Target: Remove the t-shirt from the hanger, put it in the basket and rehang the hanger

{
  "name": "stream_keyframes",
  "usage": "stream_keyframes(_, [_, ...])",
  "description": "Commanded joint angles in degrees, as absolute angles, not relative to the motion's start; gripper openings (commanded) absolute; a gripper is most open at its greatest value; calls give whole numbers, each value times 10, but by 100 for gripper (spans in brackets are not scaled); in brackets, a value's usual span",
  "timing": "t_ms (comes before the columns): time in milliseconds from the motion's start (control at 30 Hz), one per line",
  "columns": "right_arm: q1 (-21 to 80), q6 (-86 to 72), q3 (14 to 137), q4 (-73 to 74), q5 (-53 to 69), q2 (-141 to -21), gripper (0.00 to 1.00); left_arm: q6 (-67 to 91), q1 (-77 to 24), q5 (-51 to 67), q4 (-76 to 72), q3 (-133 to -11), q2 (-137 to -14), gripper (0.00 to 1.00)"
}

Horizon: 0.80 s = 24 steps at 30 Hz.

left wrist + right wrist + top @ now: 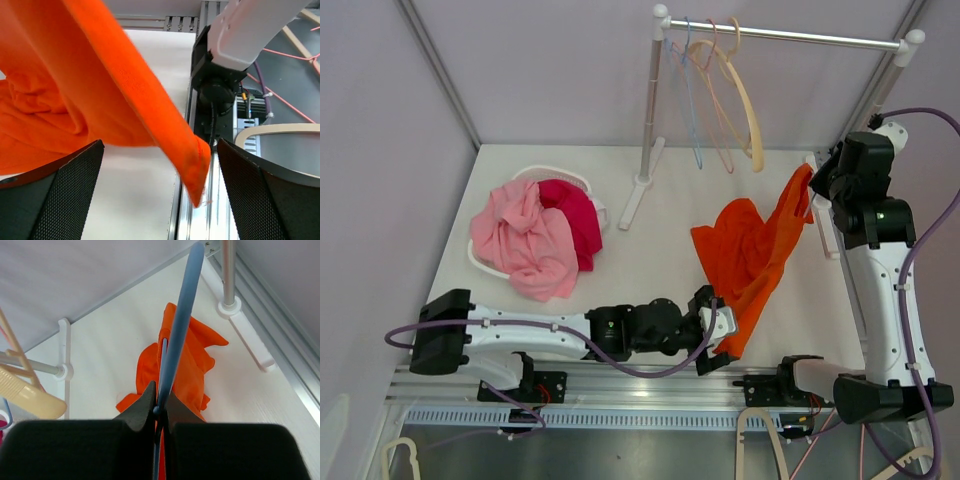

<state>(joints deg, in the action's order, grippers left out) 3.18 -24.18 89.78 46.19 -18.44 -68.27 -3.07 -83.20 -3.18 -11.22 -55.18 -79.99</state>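
In the top view you see the orange t-shirt (750,255) stretched above the right half of the counter (650,270). Its upper corner is lifted at the right gripper (817,188) near the right edge, and its lower corner is at the left gripper (720,335) by the near edge. That view does not settle either gripper's state. The right wrist view does: the right gripper is clamped on a blue hanger (181,320), with the t-shirt bunched beyond it. The left wrist view shows the left gripper's fingers (65,200) wide apart, the hem dangling between them unpinched. The top view also gives you the clothes rack (780,35) at the far edge and the laundry basket (575,180) of pink garments (525,245) towards the left edge.
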Motion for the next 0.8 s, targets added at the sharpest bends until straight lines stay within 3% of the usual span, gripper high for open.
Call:
stream_keyframes(0, [34, -266, 904, 442, -155, -664, 0, -38, -816, -31, -248, -520, -773, 99])
stream_keyframes(300, [34, -261, 903, 455, -113, -635, 0, -40, -816, -132, -290, -549, -843, 99])
stream_keyframes(633, [35, -263, 919, 466, -86, -639, 0, -28, -811, -161, -292, -658, -936, 97])
stream_keyframes(700, [35, -262, 919, 465, -86, -640, 0, -28, -802, -113, -265, -674, -935, 51])
stream_keyframes(733, [34, -261, 920, 466, -93, -644, 0, -27, -802, -98, -252, -680, -931, 16])
stream_keyframes(767, [33, -257, 923, 465, -97, -647, 0, -26, -805, -85, -243, -677, -923, 1])
